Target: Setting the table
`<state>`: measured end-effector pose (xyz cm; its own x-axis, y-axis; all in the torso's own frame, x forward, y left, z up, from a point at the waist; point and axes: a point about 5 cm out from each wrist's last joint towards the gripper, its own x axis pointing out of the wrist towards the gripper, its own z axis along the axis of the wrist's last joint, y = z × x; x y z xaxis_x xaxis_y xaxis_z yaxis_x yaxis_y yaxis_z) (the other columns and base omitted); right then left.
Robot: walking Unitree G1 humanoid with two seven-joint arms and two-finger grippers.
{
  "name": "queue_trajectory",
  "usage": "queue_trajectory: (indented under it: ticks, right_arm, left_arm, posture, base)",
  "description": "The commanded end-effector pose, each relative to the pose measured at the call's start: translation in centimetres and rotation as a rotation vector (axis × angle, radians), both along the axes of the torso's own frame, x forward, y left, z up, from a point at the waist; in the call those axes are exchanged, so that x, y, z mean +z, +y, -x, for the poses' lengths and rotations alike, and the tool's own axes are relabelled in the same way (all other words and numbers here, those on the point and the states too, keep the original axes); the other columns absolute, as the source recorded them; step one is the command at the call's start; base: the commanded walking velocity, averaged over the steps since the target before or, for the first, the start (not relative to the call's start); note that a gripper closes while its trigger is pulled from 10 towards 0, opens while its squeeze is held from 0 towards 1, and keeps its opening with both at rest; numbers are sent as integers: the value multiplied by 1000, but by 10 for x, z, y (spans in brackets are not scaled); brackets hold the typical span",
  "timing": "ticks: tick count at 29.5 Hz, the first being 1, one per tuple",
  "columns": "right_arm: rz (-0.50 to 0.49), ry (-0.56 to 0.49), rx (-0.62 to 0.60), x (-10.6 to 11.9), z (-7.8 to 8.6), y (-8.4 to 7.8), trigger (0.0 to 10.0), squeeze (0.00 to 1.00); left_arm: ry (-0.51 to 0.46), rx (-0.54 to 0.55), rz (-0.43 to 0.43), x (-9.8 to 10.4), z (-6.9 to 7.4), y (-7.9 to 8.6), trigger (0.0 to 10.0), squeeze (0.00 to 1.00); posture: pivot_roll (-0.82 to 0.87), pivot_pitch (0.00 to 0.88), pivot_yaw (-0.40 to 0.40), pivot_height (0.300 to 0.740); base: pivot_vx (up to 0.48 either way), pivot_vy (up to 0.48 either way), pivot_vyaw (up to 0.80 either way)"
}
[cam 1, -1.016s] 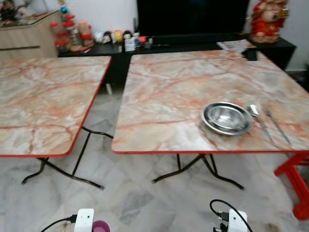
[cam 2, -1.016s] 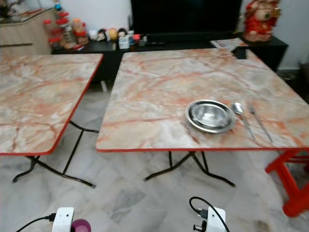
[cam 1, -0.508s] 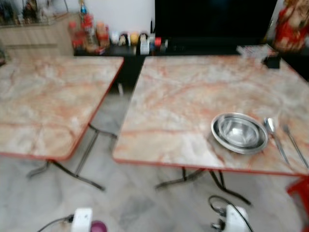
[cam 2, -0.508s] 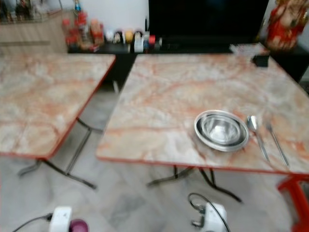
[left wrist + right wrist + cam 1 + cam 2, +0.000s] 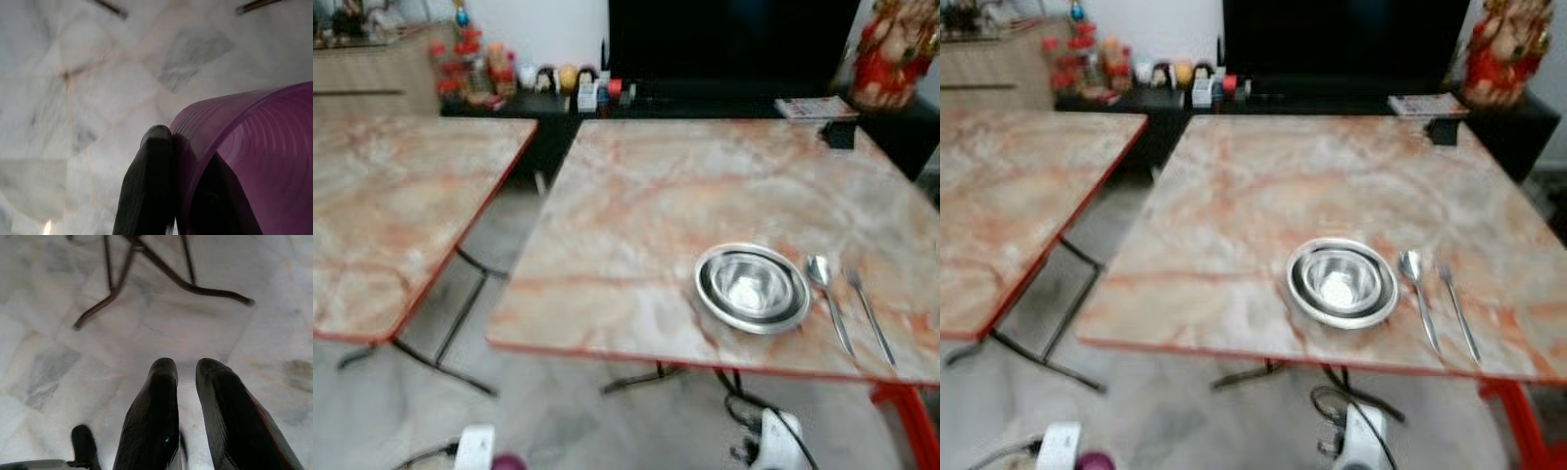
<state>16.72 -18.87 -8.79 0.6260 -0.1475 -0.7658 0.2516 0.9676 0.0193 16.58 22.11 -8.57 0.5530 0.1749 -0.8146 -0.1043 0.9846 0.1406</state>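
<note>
Closer now, marbled table point(image 5: 636, 196) with round steel bowl point(image 5: 752, 287); left gripper point(image 5: 178, 161) clamped on ribbed purple cup point(image 5: 254, 161), right gripper point(image 5: 186, 369) nearly together.

Camera closer to the bowl
The steel bowl point(image 5: 752, 287) appears larger and lower on the marbled surface point(image 5: 646, 196); nothing on it shifted.

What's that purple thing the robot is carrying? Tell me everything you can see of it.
It is a purple cup of slightly see-through plastic, with fine ridges running around its wall. The left gripper holds it by the rim, one black finger outside the wall and the other inside, jaws closed on it. It hangs low over the pale marble floor, beside the robot's white left wrist, short of the table. Its base and any contents are hidden.
</note>
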Motion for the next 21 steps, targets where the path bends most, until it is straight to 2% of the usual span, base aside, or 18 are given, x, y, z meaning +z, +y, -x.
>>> queue_trajectory:
  ticks: [1, 3, 13, 21]
  right_arm:
    - [17, 6, -24, 0, 3, -10, 10000, 0]
    - [16, 6, -28, 0, 4, -10, 10000, 0]
    - [14, 18, -25, -2, 7, -7, 10000, 0]
    - [4, 19, -44, -3, 9, -7, 10000, 0]
  left_arm:
    - [-24, -9, 13, 2, -6, -5, 10000, 0]
    - [-24, -10, 14, 2, -5, -5, 10000, 0]
    - [-58, -16, 59, 3, -7, -6, 10000, 0]
    - [-58, -13, 54, 3, -5, -3, 10000, 0]
  posture:
    - [-34, 0, 36, 740]
    - [-33, 0, 37, 740]
    - [-31, 0, 42, 740]
    - [-31, 0, 43, 740]
  base:
    - [255, -266, 0]
    - [259, -262, 0]
    - [0, 0, 0]
    - [0, 0, 0]
